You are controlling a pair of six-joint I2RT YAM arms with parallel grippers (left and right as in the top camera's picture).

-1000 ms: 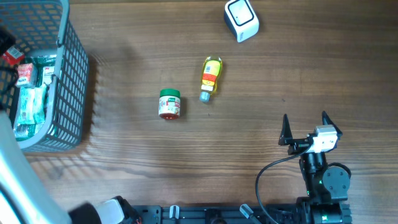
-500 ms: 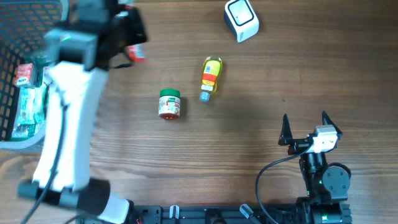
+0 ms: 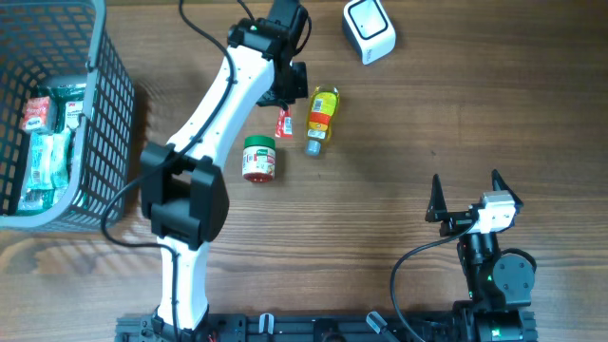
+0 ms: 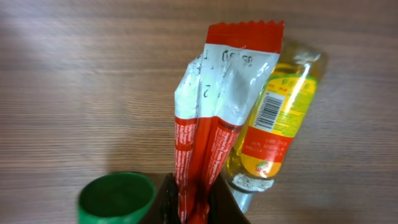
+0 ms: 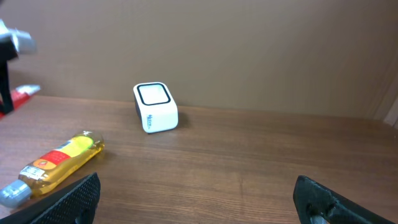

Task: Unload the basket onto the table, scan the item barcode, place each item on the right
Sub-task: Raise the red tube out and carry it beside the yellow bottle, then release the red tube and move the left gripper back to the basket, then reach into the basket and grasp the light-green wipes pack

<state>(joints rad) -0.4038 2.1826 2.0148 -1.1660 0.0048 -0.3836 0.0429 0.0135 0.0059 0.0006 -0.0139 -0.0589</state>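
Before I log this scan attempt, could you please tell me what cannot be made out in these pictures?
- Sachet barcode: left wrist view, print too small and creased to tell.
- Left end effector: cut off by the bottom edge there; overhead, hidden under its own wrist.
- Basket contents: overhead, cut by the left edge, labels too small to read.

Wood table [image 3: 380, 218]; on it basket [image 3: 114, 142], jar [image 3: 258, 159], bottle [image 3: 322, 116], probably scanner [image 3: 368, 30].

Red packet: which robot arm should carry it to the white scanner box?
Left. Its hand is pinching the red packet, not far from the white scanner. The right hand sits open and empty, much farther from both.
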